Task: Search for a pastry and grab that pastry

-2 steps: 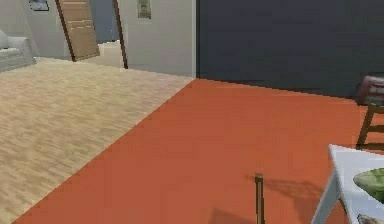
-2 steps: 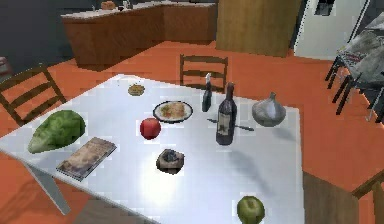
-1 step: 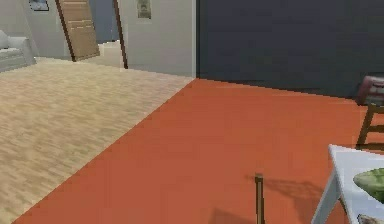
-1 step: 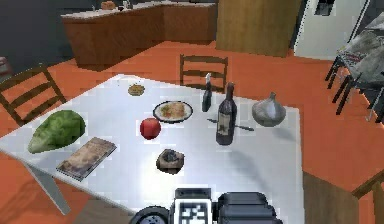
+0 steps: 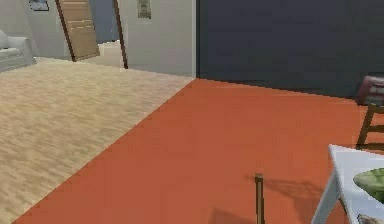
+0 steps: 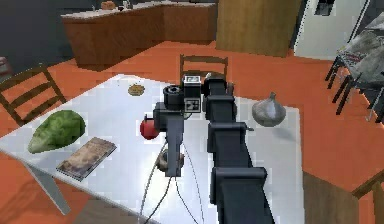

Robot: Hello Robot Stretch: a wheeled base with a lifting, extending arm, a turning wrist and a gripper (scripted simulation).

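Pastry [image 6: 137, 90]: small round tan disc lying flat on white table [image 6: 105, 105], twd the far-left corner in arm side view, bare top all round it. Too small to make out more, so calling it a pastry is tentative.

Gripper [image 6: 170, 168] sits over table's middle, left of the arm [image 6: 232, 150]. A red round thing [image 6: 150, 128] is right beside its body and a brownish-grey round bit [image 6: 164, 160] at its lower end, both against the tabletop, so can't tell whether it holds anything. Pastry lies apart from gripper, further out and to the left.

Edges/room: green rounded lump [image 6: 57, 130] is by the table's left edge, flat book-like item [image 6: 87, 157] nr the near-left corner, grey onion-shaped piece [image 6: 268, 110] nr the right edge. Wooden chair [image 6: 30, 90] is close to the left edge, w/ more chairs [image 6: 355, 60] off to the right, cut by the frame. Open orange floor past the far edge, up to wood counters [image 6: 130, 30].

Fwd view: wide orange floor [image 5: 200, 130] ahead, light wood floor [image 5: 70, 110] on left, dark wall [image 5: 290, 45] beyond, open doorway [image 5: 95, 30] far left. Table corner [image 5: 345, 165] pokes in at bottom right w/ a green lump [image 5: 372, 180] cut off by the frame; chair [image 5: 372, 110] behind is partly cut too. Thin dark post [image 5: 260, 195] at bottom, unclear what.
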